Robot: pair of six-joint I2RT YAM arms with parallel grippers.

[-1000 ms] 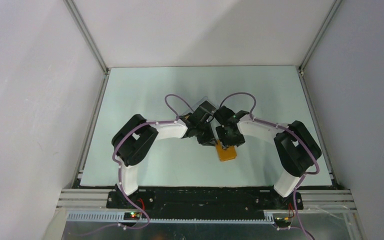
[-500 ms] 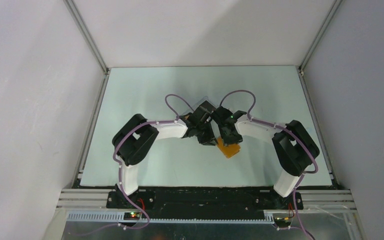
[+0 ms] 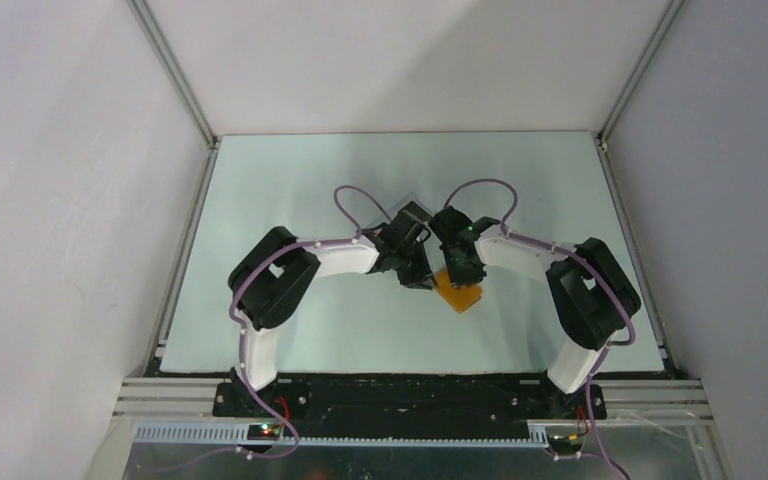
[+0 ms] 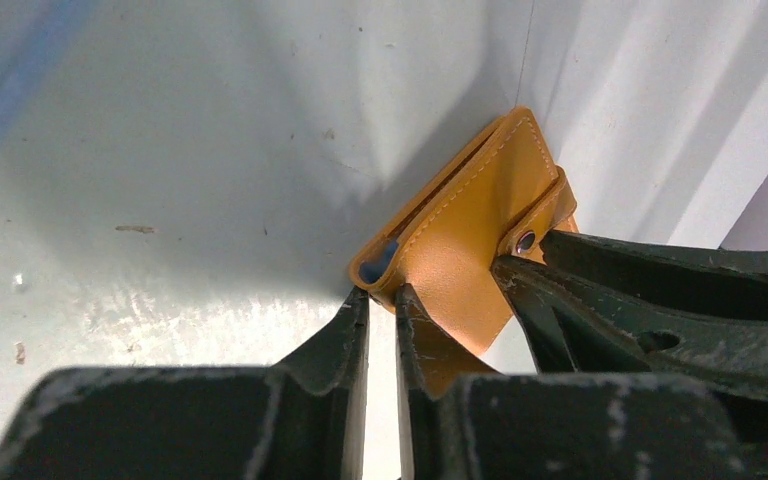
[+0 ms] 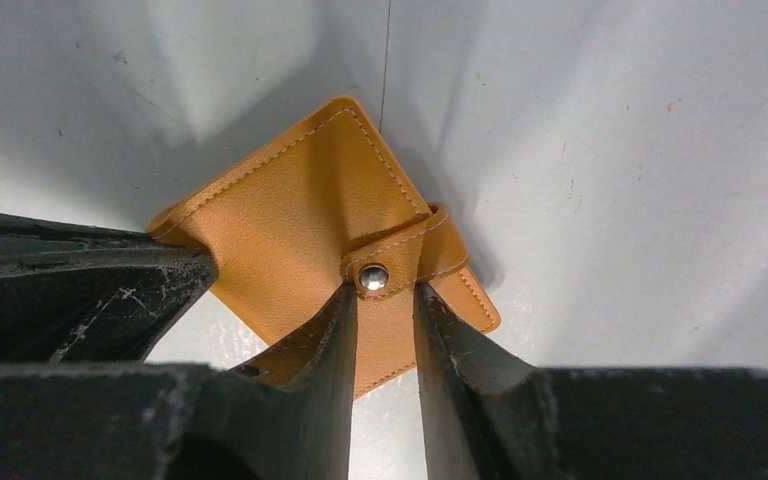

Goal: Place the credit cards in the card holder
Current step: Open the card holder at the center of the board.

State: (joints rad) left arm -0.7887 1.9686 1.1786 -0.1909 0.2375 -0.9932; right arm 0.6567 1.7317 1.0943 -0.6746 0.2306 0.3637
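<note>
Fingers [image 4: 352, 335] of the left gripper [image 4: 382, 295] stand nearly together, nipping the wallet [image 4: 460, 225] at its left corner, by the fold. The right gripper [image 5: 384, 292] has its fingers a little apart, one tip on either side of the snap [image 5: 372, 277] on the strap [image 5: 412, 245]. Nothing shows them pressing on it.

The wallet sits about the middle of the table [image 3: 290, 180], a touch toward the near edge. It is turned like a diamond, with one corner pointing at the far edge. Whether it rests on the surface or hangs just above it I cannot tell.

The coming move seems to turn on the strap. It lies straight ahead of the right fingertips and runs aslant from the snap up over the wallet's edge. The right gripper is plainly the nearer one to it, while the left holds the opposite corner.

Only the left wrist view looks into the fold, where a sliver of blue [image 4: 378, 264] shows, likely a card. Both wrist views show the front face, with the strap apparently fastened. From above, much of the orange wallet shows beneath the two grippers.
</note>
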